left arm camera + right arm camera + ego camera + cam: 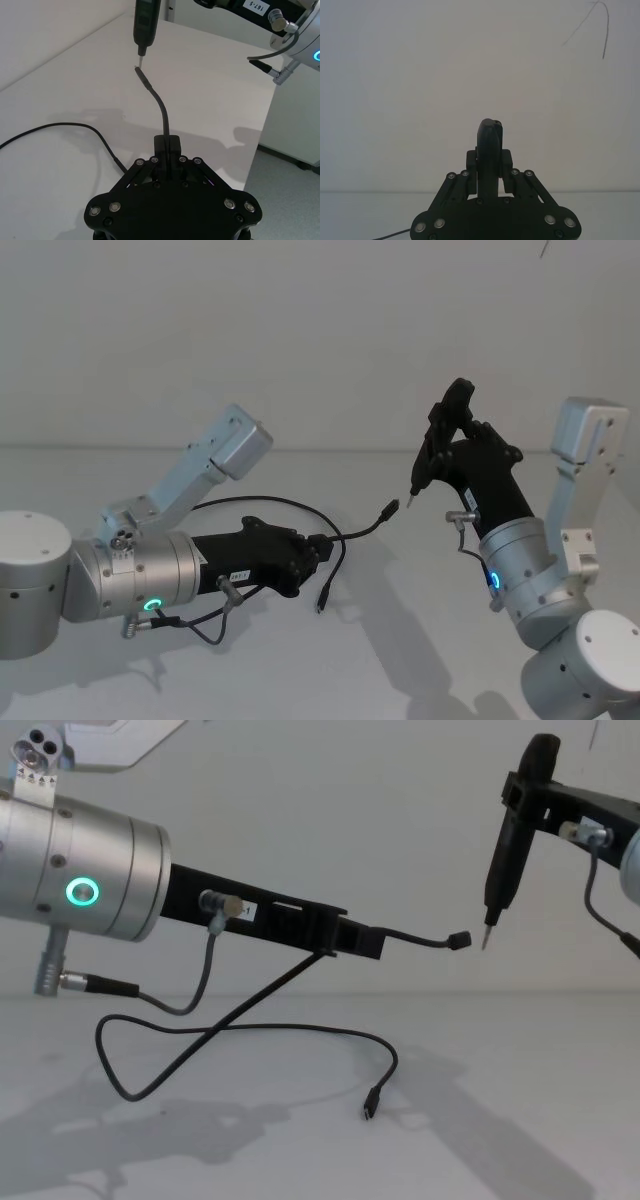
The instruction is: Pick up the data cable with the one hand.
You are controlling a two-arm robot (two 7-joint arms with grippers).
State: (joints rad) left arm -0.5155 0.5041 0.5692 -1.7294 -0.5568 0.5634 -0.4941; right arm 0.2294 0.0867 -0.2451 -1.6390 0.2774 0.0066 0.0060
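The data cable (pixel 262 1030) was already off the table for part of its run: its near-plug stretch sat pinched in the left gripper (pixel 362 941), whose fingers were closed tight around it. One plug (pixel 459 941) stuck out just past the fingertips in the air. The rest of the cable drooped below and behind the gripper, looping onto the white table (pixel 500 1120), where the other plug (pixel 371 1105) lay. By my judgement the pick was largely done, with only the trailing loop left to lift. Opposite the fingertips, the right gripper (pixel 490 131) was clamped on a black tool (pixel 505 850), its metal tip just beside the raised plug.
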